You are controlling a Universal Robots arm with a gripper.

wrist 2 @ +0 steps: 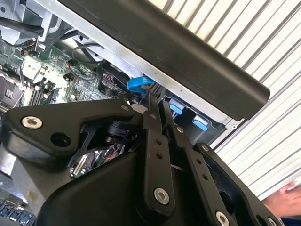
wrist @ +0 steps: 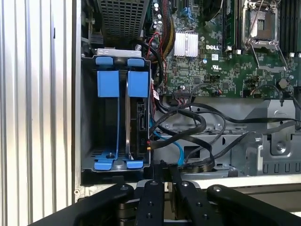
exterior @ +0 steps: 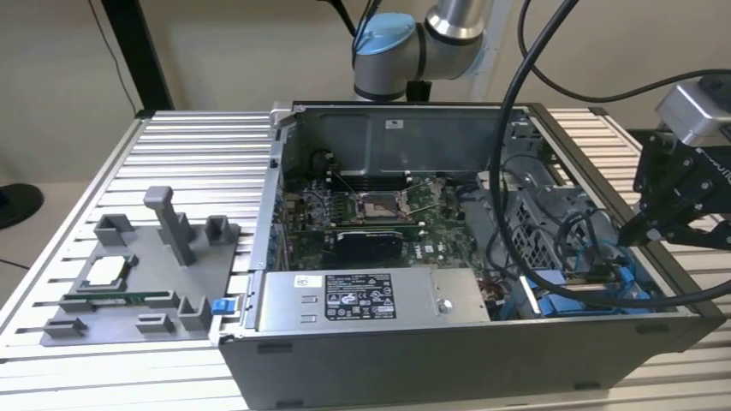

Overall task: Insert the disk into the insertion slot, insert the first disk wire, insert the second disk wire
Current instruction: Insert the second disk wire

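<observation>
Hovering | hand (exterior: 628, 241) angled over computer case (exterior: 457, 364) | near insertion slot (wrist: 89, 122)

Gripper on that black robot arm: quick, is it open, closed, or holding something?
Black gripper: closed, fingers nearly together, nothing seen held between them, poised over the open grey metal computer case.

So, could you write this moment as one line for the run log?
gripper: at insertion slot edge | disk: seems seated in slot | black cables: lying beside slot
</observation>
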